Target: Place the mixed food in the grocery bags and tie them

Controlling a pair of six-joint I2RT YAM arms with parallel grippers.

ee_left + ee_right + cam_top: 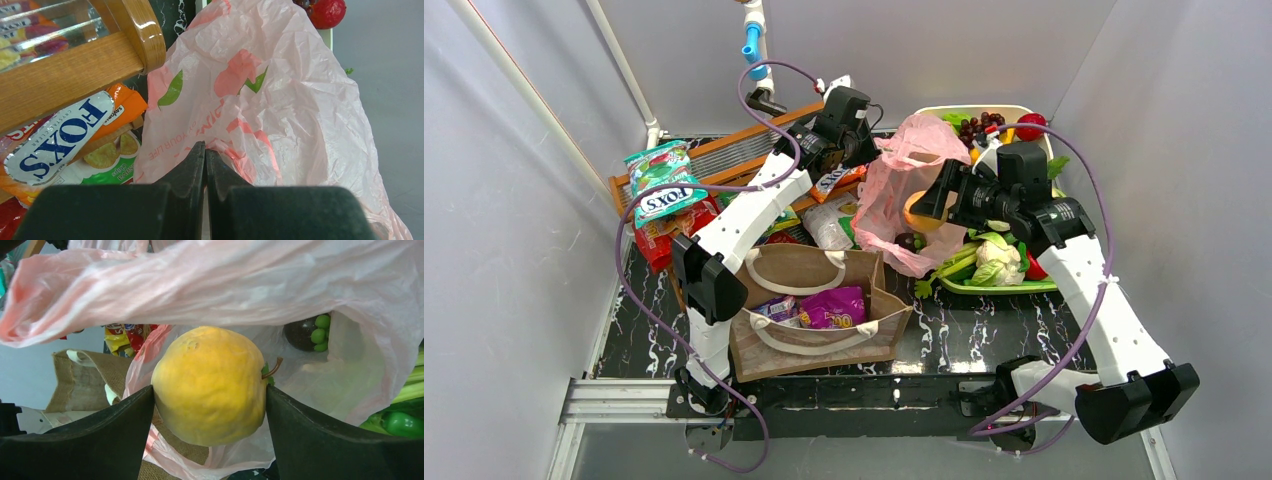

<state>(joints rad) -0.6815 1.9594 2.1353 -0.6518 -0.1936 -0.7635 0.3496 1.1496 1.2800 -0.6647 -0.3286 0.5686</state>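
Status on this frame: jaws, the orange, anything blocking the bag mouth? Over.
Left gripper jaws shut, pinching pink bag. Right gripper jaws clamp orange at bag mouth. Bag's top edge sags just above orange.

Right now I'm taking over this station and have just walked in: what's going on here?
The left gripper is shut on the pink plastic bag, holding it up. The right gripper has a yellow toy fruit between its fingers at the bag's mouth. The brown tote holds a purple packet.
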